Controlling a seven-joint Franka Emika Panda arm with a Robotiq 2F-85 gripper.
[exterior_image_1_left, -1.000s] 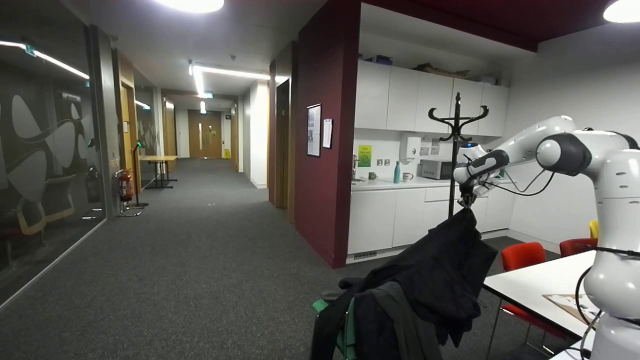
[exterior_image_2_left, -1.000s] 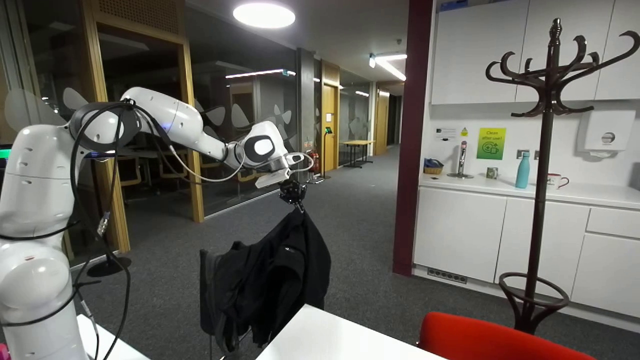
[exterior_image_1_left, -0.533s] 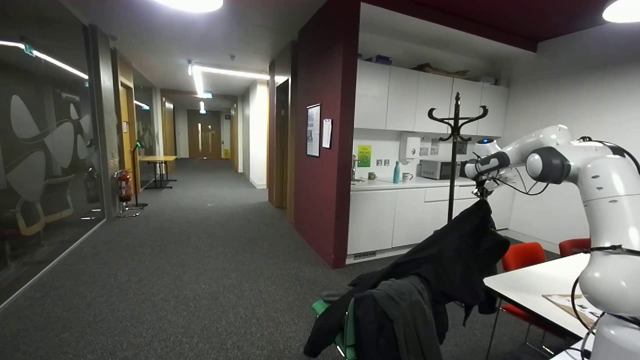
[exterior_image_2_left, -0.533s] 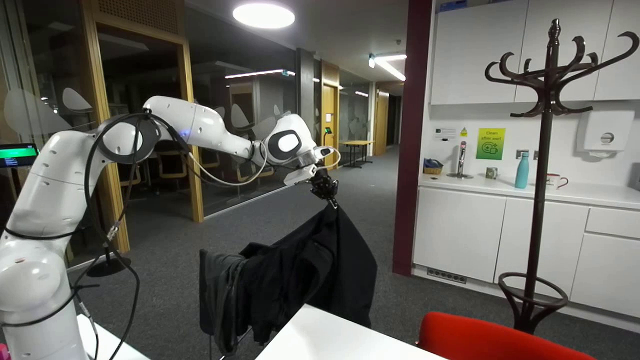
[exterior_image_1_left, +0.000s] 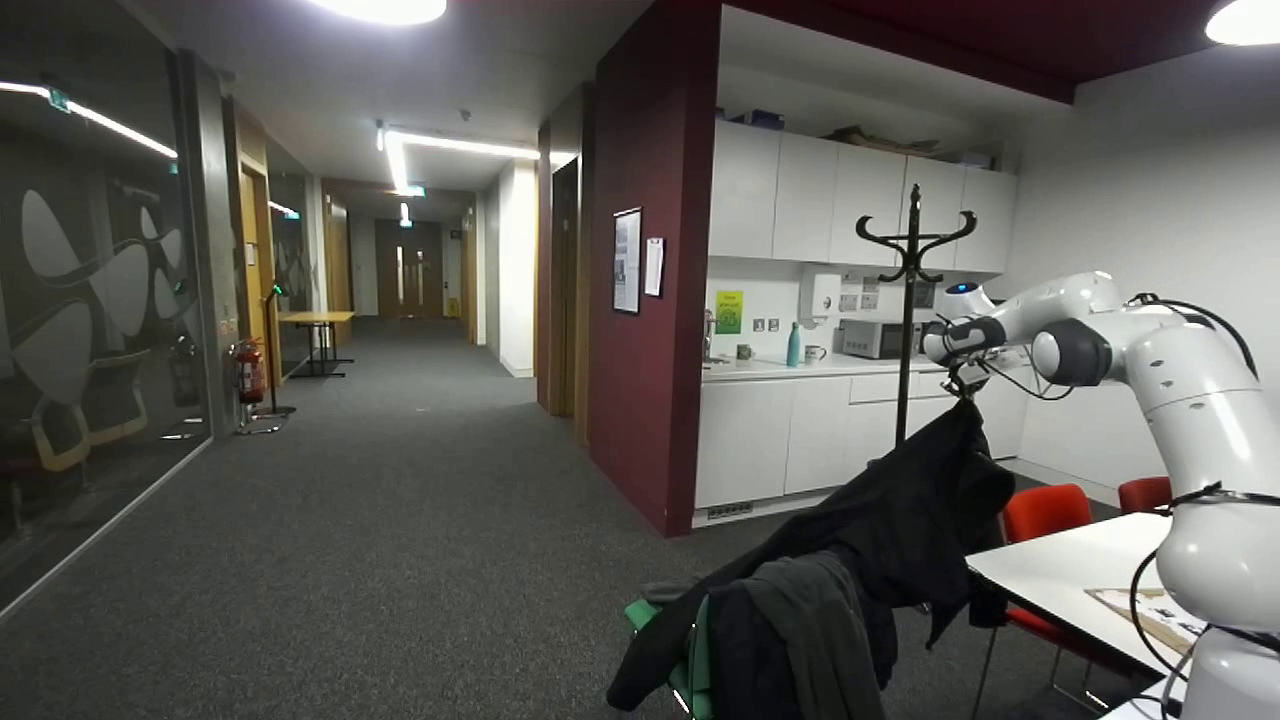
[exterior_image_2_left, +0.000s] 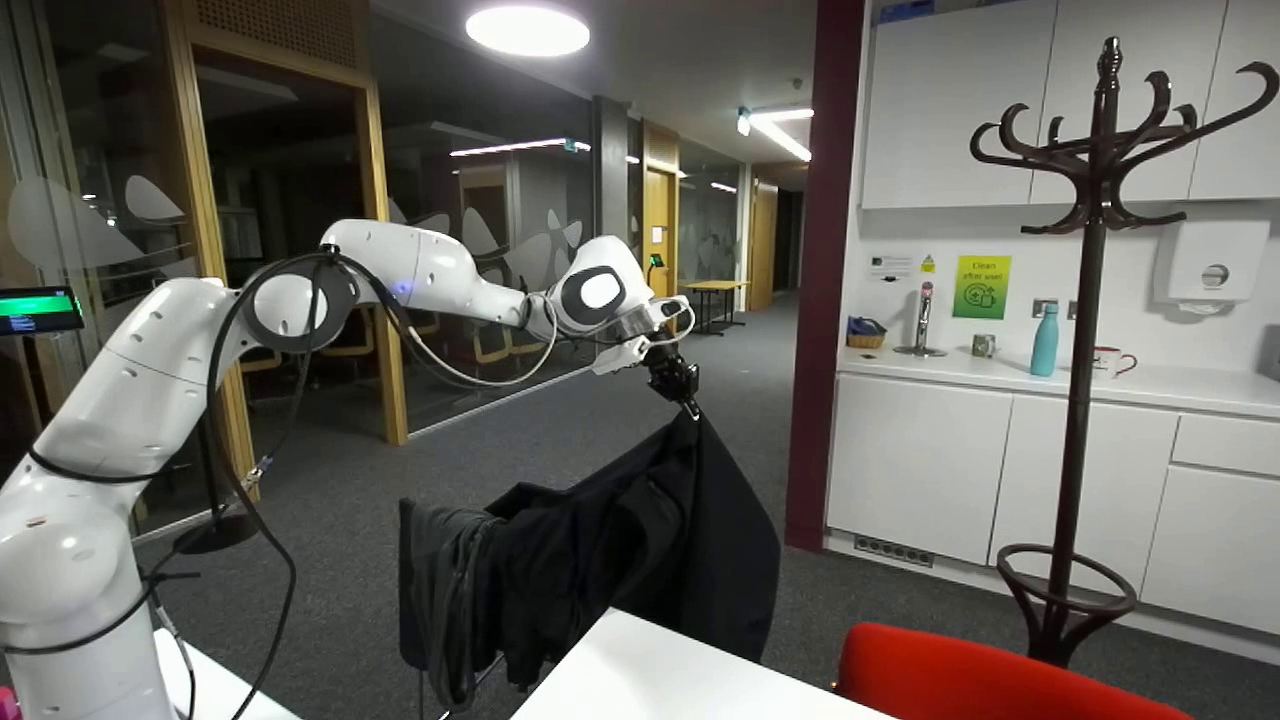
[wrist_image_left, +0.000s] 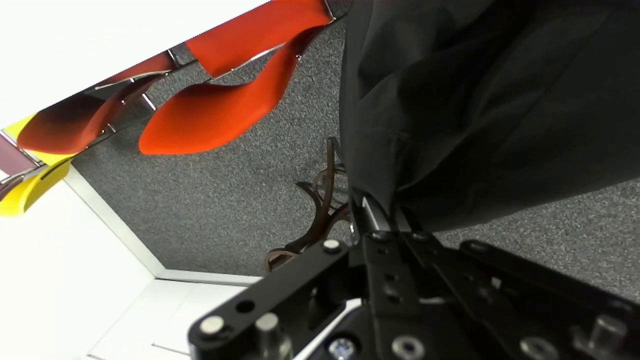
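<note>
A black jacket (exterior_image_1_left: 895, 520) is stretched between a green chair (exterior_image_1_left: 700, 660) and my gripper (exterior_image_1_left: 965, 398), which pinches it at a raised peak. Seen from the wrist, the gripper (wrist_image_left: 391, 215) has its jaws together on a fold of the dark cloth (wrist_image_left: 480, 110), which fills the upper right. In an exterior view the jacket (exterior_image_2_left: 725, 540) slopes down from the gripper (exterior_image_2_left: 692, 412), its lower part still over the chair, behind the table corner. A grey garment (exterior_image_2_left: 440, 560) also hangs on that chair. The dark wooden coat stand (exterior_image_2_left: 1085, 350) stands apart from the gripper.
A white table (exterior_image_2_left: 680, 680) lies close to the jacket, with a red chair (exterior_image_2_left: 985, 680) at its side. Behind are the kitchen counter (exterior_image_2_left: 985, 373) and a maroon wall (exterior_image_1_left: 650, 280). The wrist view shows red chairs (wrist_image_left: 215, 115) and the stand's curved feet (wrist_image_left: 320, 220).
Over the last second my gripper has carried the jacket's peak sideways toward the coat stand's side, mostly in the first half. The jacket is drawn out farther, and more of the grey garment shows.
</note>
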